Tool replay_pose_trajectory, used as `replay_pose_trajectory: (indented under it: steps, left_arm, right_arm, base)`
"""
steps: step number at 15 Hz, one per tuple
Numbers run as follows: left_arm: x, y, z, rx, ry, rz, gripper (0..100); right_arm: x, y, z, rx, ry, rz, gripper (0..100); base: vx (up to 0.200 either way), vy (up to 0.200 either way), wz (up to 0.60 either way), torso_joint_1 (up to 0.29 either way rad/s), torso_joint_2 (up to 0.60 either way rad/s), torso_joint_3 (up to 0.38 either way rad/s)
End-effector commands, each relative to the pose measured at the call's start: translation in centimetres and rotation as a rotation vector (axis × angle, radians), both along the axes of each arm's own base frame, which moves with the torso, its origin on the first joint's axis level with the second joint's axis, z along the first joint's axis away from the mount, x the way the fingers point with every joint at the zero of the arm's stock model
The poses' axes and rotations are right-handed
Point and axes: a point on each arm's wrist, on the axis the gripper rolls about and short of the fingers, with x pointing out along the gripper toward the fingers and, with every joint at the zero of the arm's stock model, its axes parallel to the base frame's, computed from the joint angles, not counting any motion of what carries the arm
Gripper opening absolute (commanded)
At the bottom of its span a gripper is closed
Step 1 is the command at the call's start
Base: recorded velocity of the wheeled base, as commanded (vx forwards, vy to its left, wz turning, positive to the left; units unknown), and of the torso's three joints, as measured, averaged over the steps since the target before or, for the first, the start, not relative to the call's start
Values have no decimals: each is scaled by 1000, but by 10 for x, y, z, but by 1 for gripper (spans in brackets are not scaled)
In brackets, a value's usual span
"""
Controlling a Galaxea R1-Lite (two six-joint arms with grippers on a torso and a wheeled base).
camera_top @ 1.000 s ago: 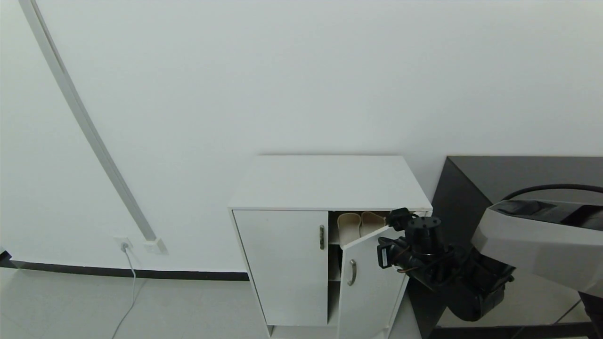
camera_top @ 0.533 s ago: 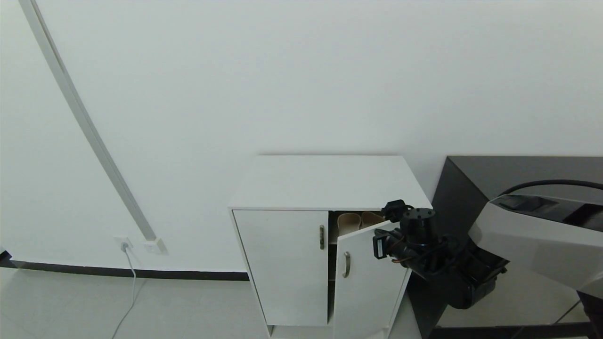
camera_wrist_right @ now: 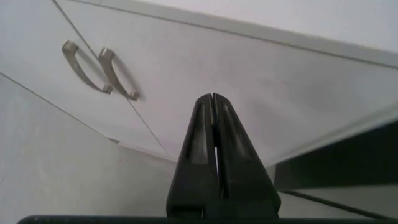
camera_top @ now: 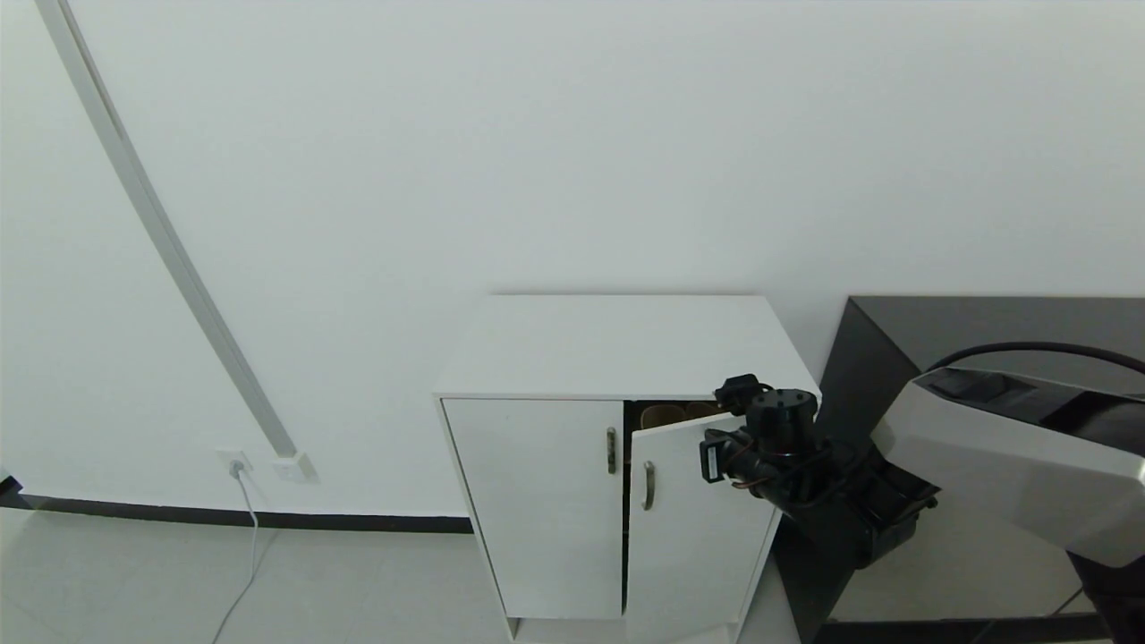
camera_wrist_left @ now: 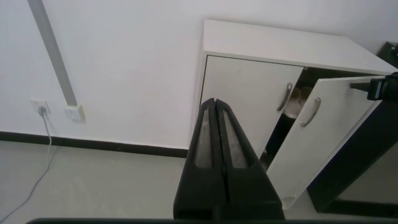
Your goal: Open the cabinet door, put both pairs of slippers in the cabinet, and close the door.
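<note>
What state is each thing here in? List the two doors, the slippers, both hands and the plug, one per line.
Left door: shut.
Right door: ajar, nearly shut.
Slippers: inside the cabinet, partly hidden by the right door.
Right hand: shut, empty, by the right door's front.
Left hand: shut, empty, away from the cabinet.
Plug: plugged in.

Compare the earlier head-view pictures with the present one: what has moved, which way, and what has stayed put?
The right-hand door of the white wooden cabinet swung towards closed, leaving a narrow gap. The right arm's shut black pincer, at the door's outer face, moved in with it. The beige slippers inside are now nearly hidden. The left-hand door and the cabinet itself stayed put; nothing was grasped or released.
</note>
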Motion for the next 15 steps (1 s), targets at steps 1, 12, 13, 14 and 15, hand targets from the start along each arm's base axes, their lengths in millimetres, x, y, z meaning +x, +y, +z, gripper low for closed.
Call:
replay_pose_trajectory:
  steps: [1,12,13,14,15]
  left_arm:
    - [0,0,0,0,0,0,0]
    - [0,0,0,0,0,0,0]
    - [0,0,0,0,0,-1,0]
    - [0,0,0,0,0,-1,0]
    - [0,0,0,0,0,-1,0]
  right_arm:
    - [6,3,-1,5,-12,-5,0]
    - [26,10,5,-1,-26,-39,0]
    - [28,11,5,-4,-29,-46,0]
    - [29,11,5,-7,-27,-50,0]
    - [29,11,4,-9,-23,-52,0]
  base:
    - [0,0,0,0,0,0]
    - [0,0,0,0,0,0]
    - [0,0,0,0,0,0]
    - [0,0,0,0,0,0]
    - [0,0,0,0,0,0]
